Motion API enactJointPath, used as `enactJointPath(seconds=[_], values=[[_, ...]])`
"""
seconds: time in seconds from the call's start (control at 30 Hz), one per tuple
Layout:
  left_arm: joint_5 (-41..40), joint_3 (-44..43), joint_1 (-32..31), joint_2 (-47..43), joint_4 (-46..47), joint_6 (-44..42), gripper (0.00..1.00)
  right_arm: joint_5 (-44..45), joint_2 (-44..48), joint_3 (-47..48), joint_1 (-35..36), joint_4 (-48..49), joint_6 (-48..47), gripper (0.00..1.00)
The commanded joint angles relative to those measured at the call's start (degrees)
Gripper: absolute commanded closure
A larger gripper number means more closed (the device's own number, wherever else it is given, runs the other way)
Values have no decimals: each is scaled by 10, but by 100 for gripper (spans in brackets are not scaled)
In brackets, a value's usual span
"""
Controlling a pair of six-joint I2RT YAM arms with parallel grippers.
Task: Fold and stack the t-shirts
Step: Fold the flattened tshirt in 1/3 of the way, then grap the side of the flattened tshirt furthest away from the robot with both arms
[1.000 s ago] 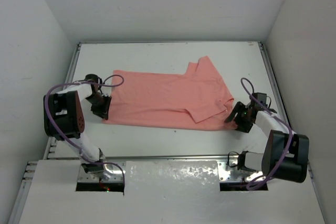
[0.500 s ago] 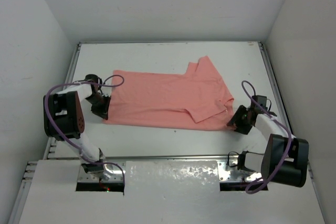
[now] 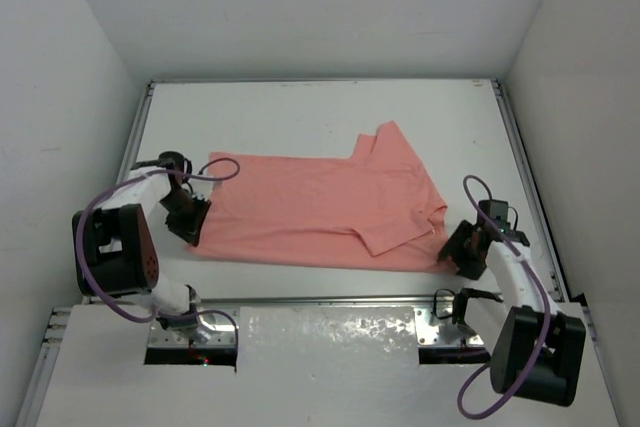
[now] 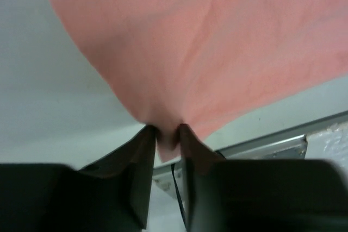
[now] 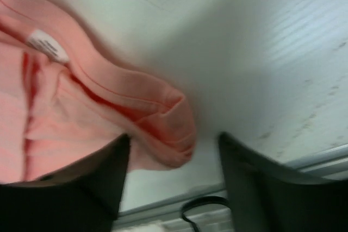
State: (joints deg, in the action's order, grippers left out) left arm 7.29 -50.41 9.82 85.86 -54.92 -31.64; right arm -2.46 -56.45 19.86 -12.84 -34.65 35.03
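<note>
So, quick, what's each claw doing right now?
Left gripper: shut on the t-shirt corner.
Right gripper: open, t-shirt edge lying in the gap.

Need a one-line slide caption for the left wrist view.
Left end effector pinches a corner of the salmon t-shirt over the white table.

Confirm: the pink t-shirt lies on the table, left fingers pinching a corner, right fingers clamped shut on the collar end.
Wrong on the right side: the right wrist view shows the right fingers open, the collar of the t-shirt bunched between them, unclamped. The left fingers do pinch a corner.
</note>
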Motion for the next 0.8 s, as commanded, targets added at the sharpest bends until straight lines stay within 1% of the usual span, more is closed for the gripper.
enactJointPath(seconds=[0.0,0.03,0.07,0.1,0.17,0.2,0.23,0.27,0.3,0.33,0.37,0.4,0.43,0.47,0.5,0.53,0.57,0.6,0.63,0.67,0.7,0.73,0.77], values=[[-13,12,0,-18,-49,-27,74,53,33,1,-1,-55,10,30],[-11,15,1,-16,-55,-27,61,61,40,6,-1,-60,13,21],[-9,15,0,-16,-63,-26,40,72,40,14,-2,-61,12,13],[-6,13,0,-17,-67,-28,28,76,39,38,-1,-63,10,11],[-5,-1,2,-17,-77,-32,11,90,29,73,-1,-63,-6,8],[-10,-15,5,-14,-81,-32,10,98,24,117,-1,-60,-14,8],[-17,-59,7,-4,-82,-29,10,103,10,143,-1,-50,-24,8],[-19,-86,13,3,-84,-26,10,104,-1,193,-1,-43,-46,9],[-20,-120,27,12,-83,-13,10,93,-12,217,0,-32,-57,11],[-12,-192,36,33,-80,-4,10,80,-26,241,3,-9,-64,13],[-4,-228,42,45,-68,5,10,63,-62,284,7,5,-72,16],[6,-261,48,55,-59,25,10,36,-83,305,15,19,-78,20],[29,-317,49,80,-49,35,11,30,-109,329,44,40,-83,23],[47,-339,48,93,-28,46,13,30,-168,384,60,44,-98,26],[63,-381,47,125,-22,68,16,32,-202,414,76,41,-104,34],[102,-398,47,142,-17,78,18,29,-236,445,104,39,-109,38],[118,-413,47,162,-8,87,25,27,-272,500,112,39,-112,42],[127,-426,47,178,-1,109,28,19,-339,523,118,43,-108,46],[141,-447,47,213,4,116,33,-3,-374,547,122,51,-99,53],[143,-455,47,230,16,124,38,-13,-406,594,122,57,-81,55],[141,-463,47,244,26,141,39,-18,-472,616,122,62,-72,55],[135,-466,47,268,36,148,39,-22,-504,639,122,72,-65,54],[134,-467,46,278,58,153,39,-26,-536,693,123,73,-54,48]])
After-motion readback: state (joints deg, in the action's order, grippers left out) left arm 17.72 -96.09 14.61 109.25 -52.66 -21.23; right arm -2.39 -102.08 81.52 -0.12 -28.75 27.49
